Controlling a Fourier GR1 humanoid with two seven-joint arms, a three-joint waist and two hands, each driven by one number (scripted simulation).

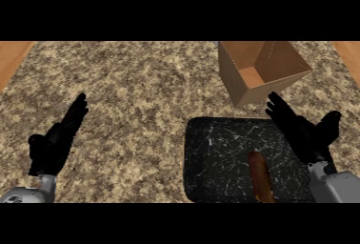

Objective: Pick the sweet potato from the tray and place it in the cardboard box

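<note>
Lengthwise, the sweet potato (pixel 260 176) lies near-to-far on the tray (pixel 211 162).

Speckled granite counter (pixel 141 95) is filling nearly the whole frame, mottled tan, brown and cream, running from upper edge down to lower edge. Plain orange-brown wood surface (pixel 13 55) is showing as a wedge in the upper left corner, meeting the counter along a slanted line. A second narrow wood strip (pixel 349 52) is showing in the upper right corner, same colour, also bordering the counter on a slant. Both wood areas are lying outside the counter's edges.
</note>
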